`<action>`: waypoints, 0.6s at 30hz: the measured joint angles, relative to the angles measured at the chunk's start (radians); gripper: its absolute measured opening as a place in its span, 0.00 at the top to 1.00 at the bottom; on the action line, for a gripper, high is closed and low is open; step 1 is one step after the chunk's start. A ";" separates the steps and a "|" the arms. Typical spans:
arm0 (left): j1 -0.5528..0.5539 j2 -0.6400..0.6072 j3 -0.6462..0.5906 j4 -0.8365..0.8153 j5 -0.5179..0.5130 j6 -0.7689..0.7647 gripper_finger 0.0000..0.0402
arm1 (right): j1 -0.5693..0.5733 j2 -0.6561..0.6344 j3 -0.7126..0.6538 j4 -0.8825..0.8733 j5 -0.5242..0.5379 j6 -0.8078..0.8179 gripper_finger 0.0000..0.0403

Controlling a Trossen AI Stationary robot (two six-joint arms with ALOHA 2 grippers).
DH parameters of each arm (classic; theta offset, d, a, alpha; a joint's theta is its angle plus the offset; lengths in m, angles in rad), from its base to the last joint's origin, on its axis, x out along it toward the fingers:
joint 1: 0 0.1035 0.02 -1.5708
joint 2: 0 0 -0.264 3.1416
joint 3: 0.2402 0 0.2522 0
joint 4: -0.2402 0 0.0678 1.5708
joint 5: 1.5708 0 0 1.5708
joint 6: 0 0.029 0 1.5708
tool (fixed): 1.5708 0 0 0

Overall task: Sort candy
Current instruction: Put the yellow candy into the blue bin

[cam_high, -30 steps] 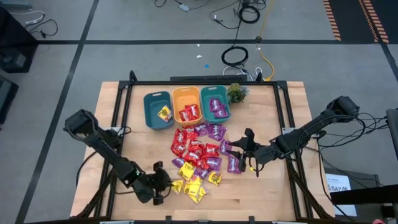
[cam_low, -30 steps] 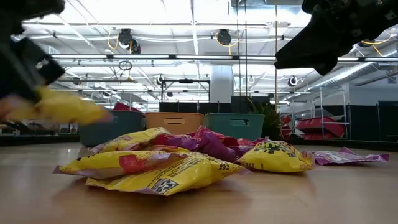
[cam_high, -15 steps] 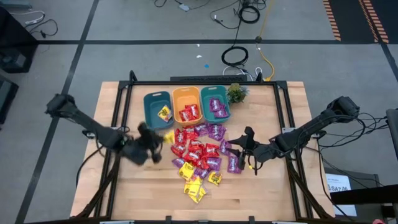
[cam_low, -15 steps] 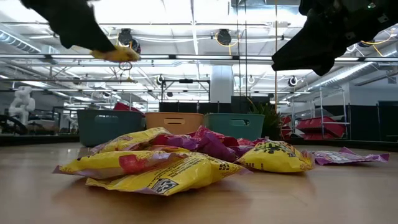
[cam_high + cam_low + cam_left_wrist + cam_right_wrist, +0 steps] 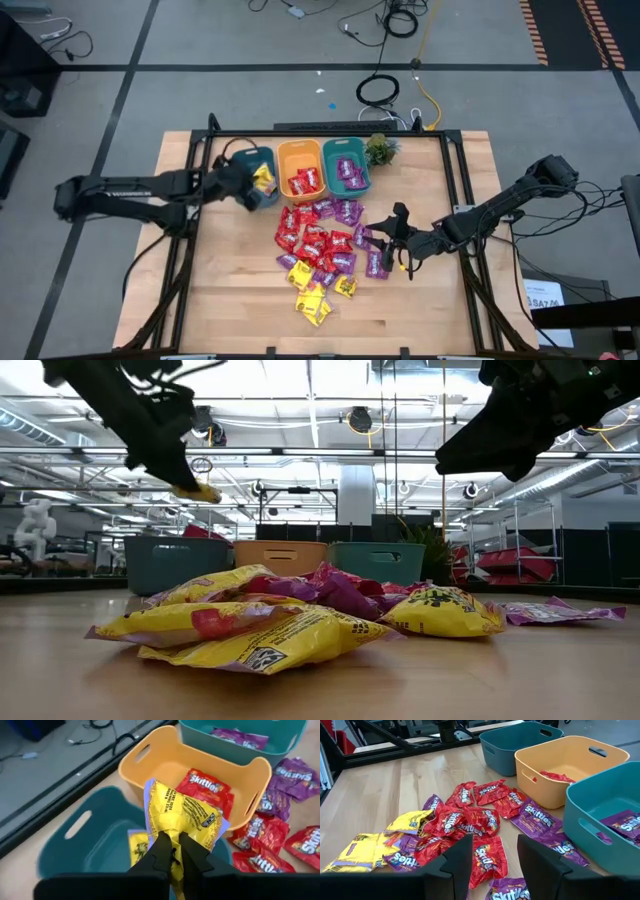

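From above, my left gripper (image 5: 243,184) hangs over the left teal bin (image 5: 252,160), while my right gripper (image 5: 392,238) waits beside the candy pile (image 5: 320,240). Level with the table, my left fingers seem to dangle something yellow. At my left wrist, they pinch a yellow packet (image 5: 182,815) tight above that bin. At my right wrist, fingers stand parted, empty.

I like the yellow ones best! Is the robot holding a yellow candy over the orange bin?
No, the left gripper holds the yellow candy packet above the left teal bin, beside the orange bin.
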 joint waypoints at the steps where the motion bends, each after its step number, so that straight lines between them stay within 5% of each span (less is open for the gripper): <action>1: 0.034 0.001 -0.010 0.025 0.038 0.024 0.95 | 0.000 0.000 0.000 0.000 0.000 -0.002 0.64; 10: 0.267 0.010 -0.062 0.111 0.189 0.100 0.95 | 0.000 0.000 0.000 0.000 -0.003 -0.003 0.64; 18: 0.302 0.010 -0.076 0.146 0.120 0.099 0.92 | 0.001 0.000 0.000 -0.001 -0.005 -0.003 0.64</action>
